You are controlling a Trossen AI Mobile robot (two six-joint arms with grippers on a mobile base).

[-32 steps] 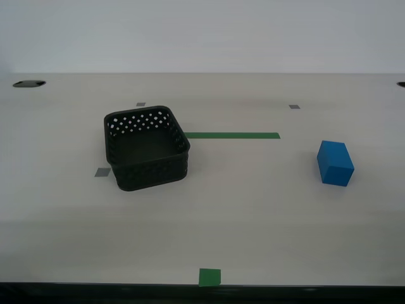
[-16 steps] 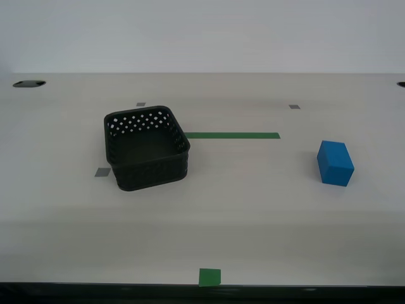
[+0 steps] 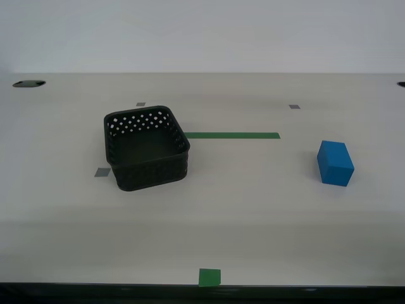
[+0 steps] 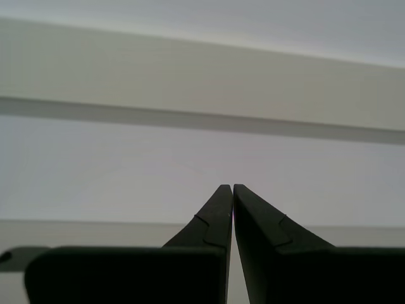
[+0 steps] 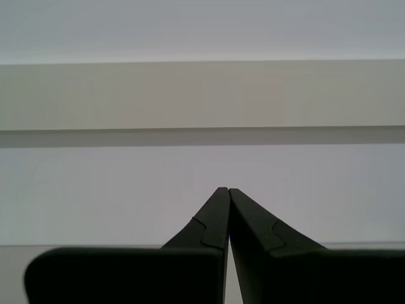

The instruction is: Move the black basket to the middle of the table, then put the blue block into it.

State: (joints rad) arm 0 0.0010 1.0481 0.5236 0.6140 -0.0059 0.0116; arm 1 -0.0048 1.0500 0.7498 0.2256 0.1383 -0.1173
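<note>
1. Our first hand (image 5: 226,190): fingers pressed tip to tip, gripping nothing. It faces a pale wall; no task item shows near it.
2. Our second hand (image 4: 229,186): fingers likewise together, empty, facing the same kind of bare wall. Neither hand appears in the exterior view, so both are well apart from the items below.
3. Black basket (image 3: 147,148): upright and empty on the bench (image 3: 253,209), toward the exterior view's left. One corner touches or overlaps the end of the green tape strip (image 3: 233,135); a grey tape square (image 3: 102,171) lies just beside its other side. No hand is near it.
4. Blue block (image 3: 335,163): resting on the bench toward the exterior view's right, well apart from the basket and from both hands.
5. Green square (image 3: 209,277): at the bench's near edge, about midway across.
6. Progress, by our judgement: nothing is done. The basket sits off the middle and the block is outside it.
7. Remaining: reach the basket, shift it to the middle, then pick up the block and place it inside.
</note>
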